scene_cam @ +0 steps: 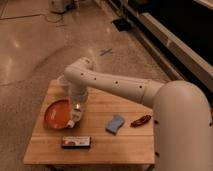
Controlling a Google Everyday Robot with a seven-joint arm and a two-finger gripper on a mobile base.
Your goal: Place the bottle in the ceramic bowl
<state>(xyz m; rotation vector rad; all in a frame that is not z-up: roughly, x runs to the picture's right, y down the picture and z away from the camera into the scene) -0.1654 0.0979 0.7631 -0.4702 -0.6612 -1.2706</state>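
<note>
While the tool [76, 114] hovers at the shallow orange-red ceramic bowl's [56, 114] right rim, clamped on the small white plastic bottle [73, 120], both sit above the wooden bench [100, 145].

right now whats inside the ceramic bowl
The ceramic bowl looks bare across its visible orange inside. The gripper holds the bottle over its right rim, hiding that edge, so contact can't be judged.
</note>
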